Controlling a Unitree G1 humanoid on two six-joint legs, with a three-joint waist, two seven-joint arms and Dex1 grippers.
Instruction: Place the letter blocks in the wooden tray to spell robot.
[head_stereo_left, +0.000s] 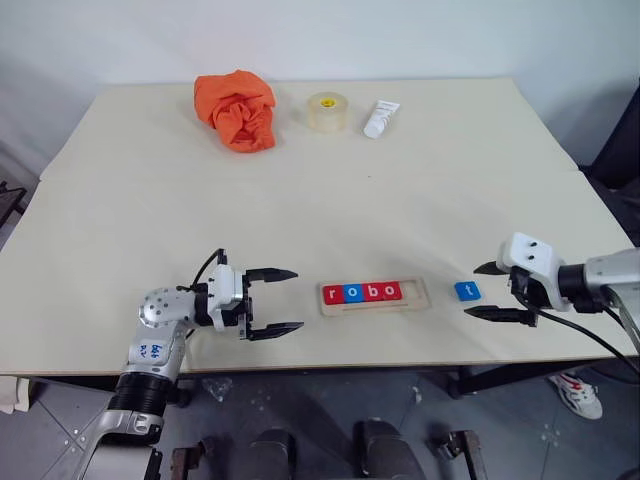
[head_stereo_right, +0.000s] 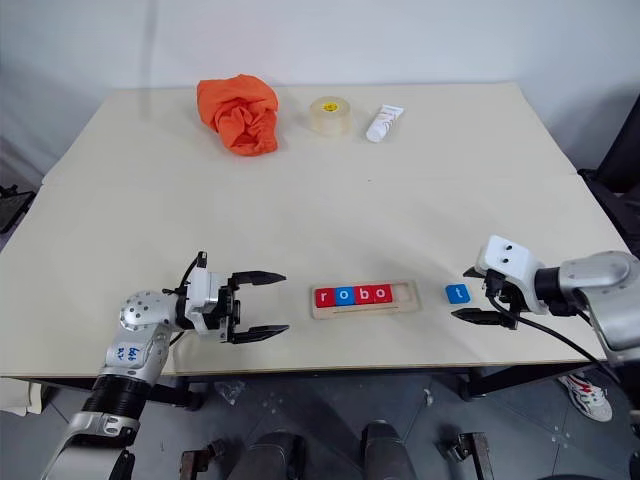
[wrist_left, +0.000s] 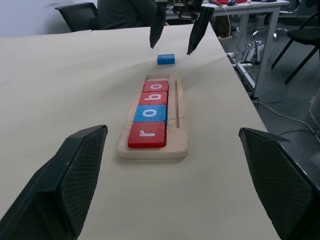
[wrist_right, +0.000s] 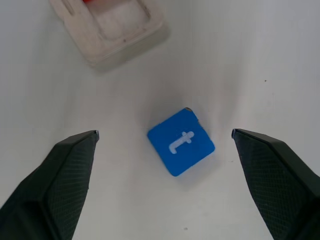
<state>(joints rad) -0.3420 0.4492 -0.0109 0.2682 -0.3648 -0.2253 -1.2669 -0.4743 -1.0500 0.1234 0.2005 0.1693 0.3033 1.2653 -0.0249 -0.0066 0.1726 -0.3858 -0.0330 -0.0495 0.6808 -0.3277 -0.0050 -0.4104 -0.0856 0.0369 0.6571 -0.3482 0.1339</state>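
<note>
While left gripper (head_stereo_left: 272, 302) hangs level w/ fingers spread, right gripper (head_stereo_left: 492, 291) angles down, fingers spread, beside blue t block (head_stereo_left: 467, 290)

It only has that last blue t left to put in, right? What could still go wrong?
The blue t block lies turned at an angle between the open right tool, so a grab might catch its corners and twist or flip it. The only free slot sits at the right end of the wooden tray, beside the red o; a sloppy drop could leave it tilted on the rim or nudge the tray.
</note>
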